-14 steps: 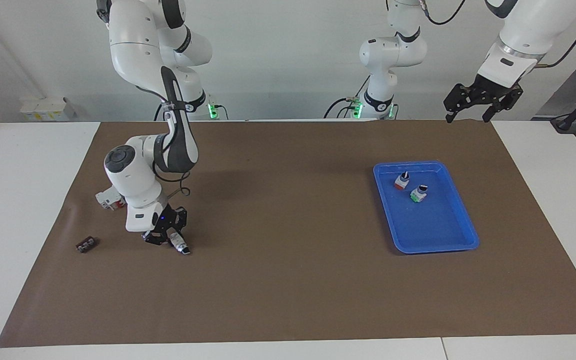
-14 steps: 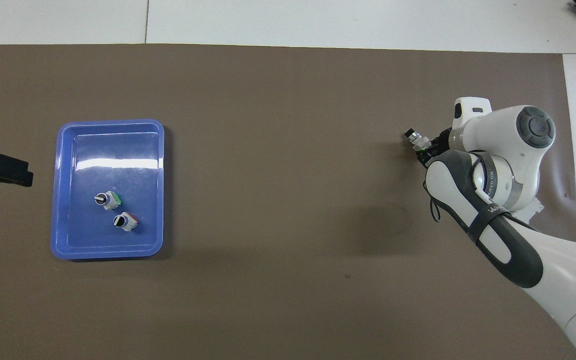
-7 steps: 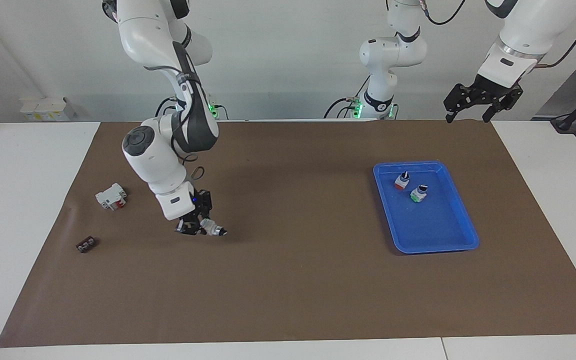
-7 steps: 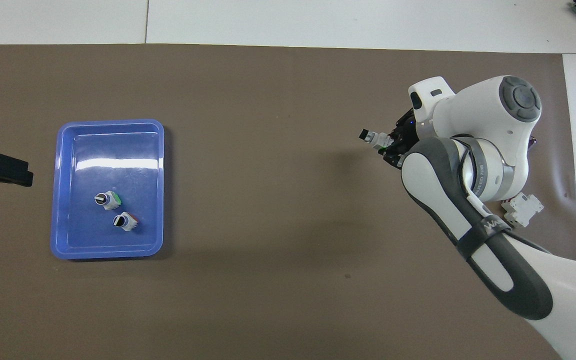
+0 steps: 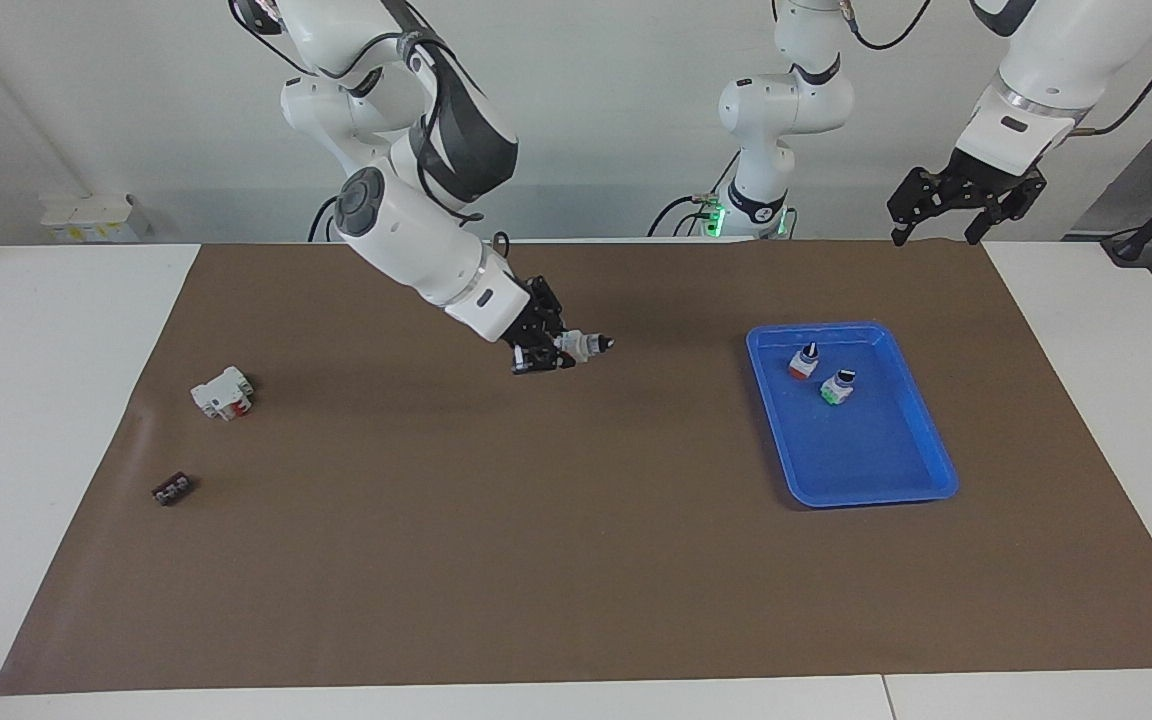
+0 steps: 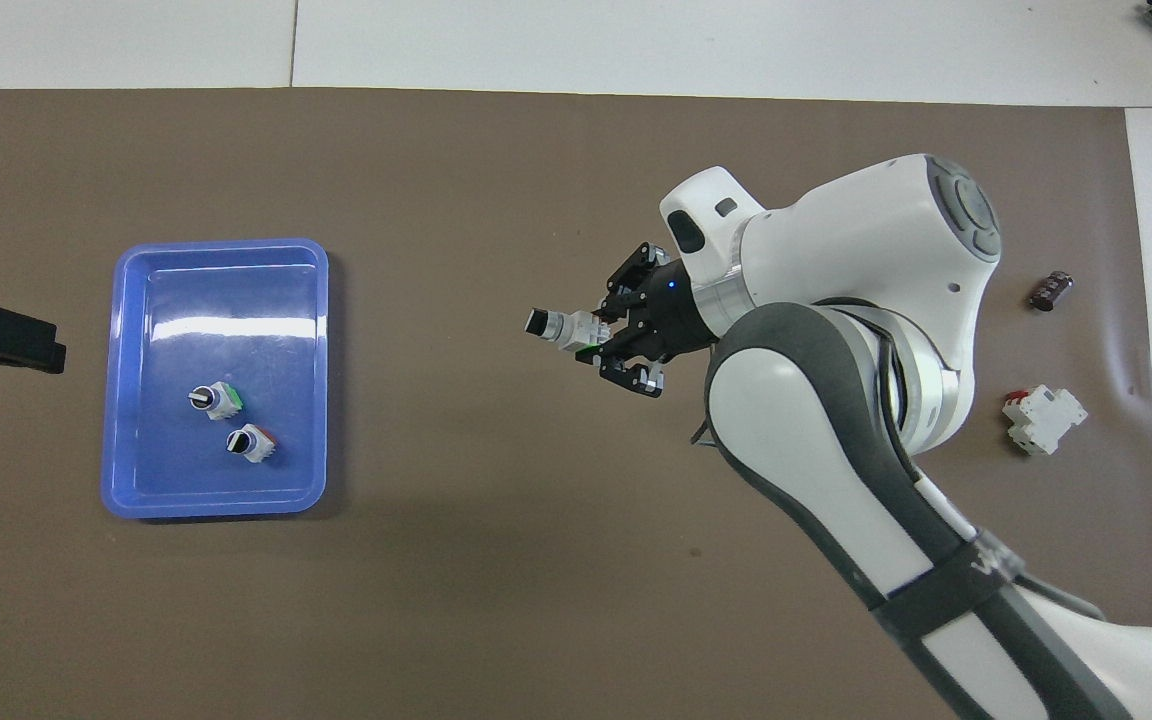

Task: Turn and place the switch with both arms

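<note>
Over the mat, toward the right arm's end from the blue tray (image 5: 876,497) | switch (image 5: 584,345) riding in the air, knob pointing at the tray | right gripper (image 5: 551,352) clamping its body, having carried it much closer to the tray | handover likely nearing | left gripper (image 5: 966,200) waiting spread wide, empty, over the mat's edge near the tray.

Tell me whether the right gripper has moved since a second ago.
Yes. The right gripper, shut on a switch, has travelled from beside the white block toward the blue tray and now hangs over the mat's middle.
</note>
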You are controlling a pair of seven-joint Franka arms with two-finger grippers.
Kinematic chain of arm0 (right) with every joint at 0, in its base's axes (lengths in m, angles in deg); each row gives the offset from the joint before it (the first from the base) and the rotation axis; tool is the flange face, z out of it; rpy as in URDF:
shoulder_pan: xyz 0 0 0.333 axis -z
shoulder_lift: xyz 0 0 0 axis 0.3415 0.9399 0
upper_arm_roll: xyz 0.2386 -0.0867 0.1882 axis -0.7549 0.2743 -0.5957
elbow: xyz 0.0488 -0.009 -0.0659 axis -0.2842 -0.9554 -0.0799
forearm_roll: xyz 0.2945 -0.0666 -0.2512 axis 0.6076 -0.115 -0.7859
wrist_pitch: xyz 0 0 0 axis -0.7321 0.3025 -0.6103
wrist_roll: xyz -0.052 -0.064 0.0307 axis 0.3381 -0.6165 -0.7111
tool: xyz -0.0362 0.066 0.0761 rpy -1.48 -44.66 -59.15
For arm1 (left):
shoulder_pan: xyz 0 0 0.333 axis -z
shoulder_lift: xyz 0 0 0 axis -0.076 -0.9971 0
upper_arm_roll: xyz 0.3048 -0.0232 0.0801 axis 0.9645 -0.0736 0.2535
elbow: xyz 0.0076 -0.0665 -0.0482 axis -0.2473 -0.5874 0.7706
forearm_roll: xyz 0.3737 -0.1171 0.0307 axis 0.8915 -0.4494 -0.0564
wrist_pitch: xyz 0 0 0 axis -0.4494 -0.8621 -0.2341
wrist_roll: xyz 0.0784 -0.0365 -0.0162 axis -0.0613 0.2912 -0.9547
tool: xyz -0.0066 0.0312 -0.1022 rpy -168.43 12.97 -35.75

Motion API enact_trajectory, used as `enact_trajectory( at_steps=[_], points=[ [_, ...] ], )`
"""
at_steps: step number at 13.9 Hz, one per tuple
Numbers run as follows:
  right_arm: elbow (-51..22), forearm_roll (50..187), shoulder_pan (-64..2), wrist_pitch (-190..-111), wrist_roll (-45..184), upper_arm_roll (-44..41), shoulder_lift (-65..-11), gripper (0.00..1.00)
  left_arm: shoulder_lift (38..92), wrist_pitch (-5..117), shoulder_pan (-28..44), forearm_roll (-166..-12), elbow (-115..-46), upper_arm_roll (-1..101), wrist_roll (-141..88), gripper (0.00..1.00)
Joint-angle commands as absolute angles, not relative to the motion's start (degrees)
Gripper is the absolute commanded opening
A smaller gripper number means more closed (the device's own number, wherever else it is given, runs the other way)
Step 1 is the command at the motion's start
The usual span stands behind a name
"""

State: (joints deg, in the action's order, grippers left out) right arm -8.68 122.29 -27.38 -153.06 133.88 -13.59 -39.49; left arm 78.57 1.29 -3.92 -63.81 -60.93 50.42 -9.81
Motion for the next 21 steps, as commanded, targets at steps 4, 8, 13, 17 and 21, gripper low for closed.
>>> enact_trajectory(
  at_steps=[4,8,13,17,21],
  points=[
    [-8.3,126.5,-27.4,-153.0,128.4,-17.0,-47.5,0.00,80.2,1.1,-4.3,-63.1,-62.6,50.3,-10.8,1.00],
    [-8.2,126.6,-27.6,-153.1,128.3,-18.0,-48.1,0.00,80.6,0.0,-4.1,-65.6,-62.4,49.9,-23.8,1.00],
    [-8.3,126.6,-27.6,-152.9,128.4,-18.0,-48.3,0.00,80.7,0.1,-4.3,-76.3,-62.7,50.7,-38.8,1.00],
    [-8.3,126.7,-27.5,-152.8,128.4,-18.0,-49.0,0.00,80.6,0.4,-4.3,-84.4,-62.5,50.7,-59.6,1.00],
    [-8.4,126.7,-27.7,-152.9,128.1,-18.0,-49.2,0.00,80.7,-0.3,-3.7,-87.6,-62.5,49.4,-84.9,1.00]
  ],
)
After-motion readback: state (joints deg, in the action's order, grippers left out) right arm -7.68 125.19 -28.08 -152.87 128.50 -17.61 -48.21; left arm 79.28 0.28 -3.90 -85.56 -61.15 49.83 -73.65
